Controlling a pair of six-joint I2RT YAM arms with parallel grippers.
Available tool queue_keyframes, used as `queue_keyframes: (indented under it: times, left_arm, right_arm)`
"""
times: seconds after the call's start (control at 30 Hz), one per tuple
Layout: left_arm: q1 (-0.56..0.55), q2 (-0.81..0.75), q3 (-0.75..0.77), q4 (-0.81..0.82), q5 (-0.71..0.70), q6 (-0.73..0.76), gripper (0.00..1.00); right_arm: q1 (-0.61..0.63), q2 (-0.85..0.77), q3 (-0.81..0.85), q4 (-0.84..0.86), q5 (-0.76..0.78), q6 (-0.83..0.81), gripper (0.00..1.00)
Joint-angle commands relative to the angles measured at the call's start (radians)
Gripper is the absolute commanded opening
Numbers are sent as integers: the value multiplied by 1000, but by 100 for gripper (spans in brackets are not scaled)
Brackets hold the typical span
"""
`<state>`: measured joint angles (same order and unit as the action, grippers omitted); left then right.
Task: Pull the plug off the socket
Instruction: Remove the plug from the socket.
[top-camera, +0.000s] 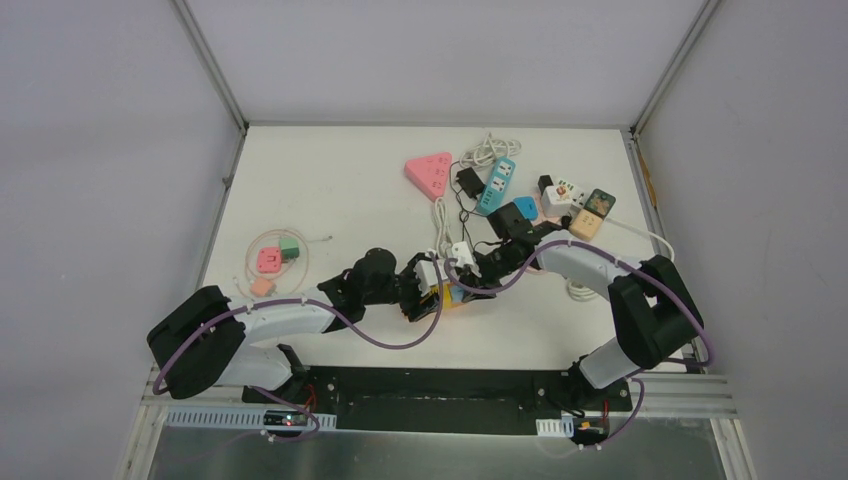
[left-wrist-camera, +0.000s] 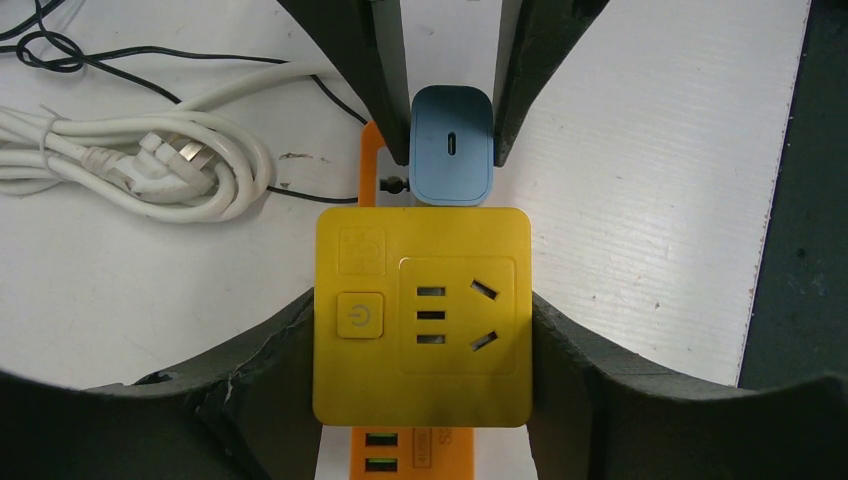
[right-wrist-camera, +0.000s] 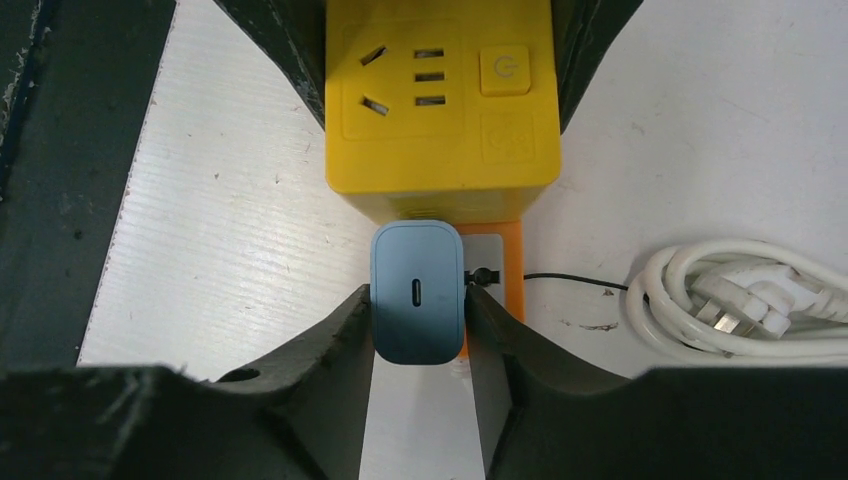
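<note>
My left gripper (left-wrist-camera: 422, 330) is clamped on the glossy yellow plastic cube socket (right-wrist-camera: 440, 100). Its rough black fingers (left-wrist-camera: 270, 380) press the cube's two smooth flanks, and the face with the round-cornered power button and slotted outlet holes is turned up. The socket sits on a flat orange plastic base (right-wrist-camera: 510, 260). Just past the cube, the small matte blue-grey plug (left-wrist-camera: 452, 145), a rounded block with one narrow oval port, is seated against the socket's side. My right gripper (right-wrist-camera: 418, 310) is closed on its two sides. Beside us, a coiled white rubbery cable (right-wrist-camera: 740, 300) lies on the white ribbed table board (right-wrist-camera: 230, 230). Farther back rests a pink triangular power strip (top-camera: 429, 173).
</note>
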<state>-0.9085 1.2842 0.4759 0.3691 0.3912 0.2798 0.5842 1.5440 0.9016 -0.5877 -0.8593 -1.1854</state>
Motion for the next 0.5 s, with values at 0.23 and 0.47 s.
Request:
queue_keyframes:
  times: [0.23,0.47]
  left_arm:
    - [0,-2,-29,20,49,-13,0]
    - [-1,3,-33,27,52,-13,0]
  right_arm:
    - [36,4,3,0,3,-32,40]
    - [47,5,14,-21,-3,-36,29]
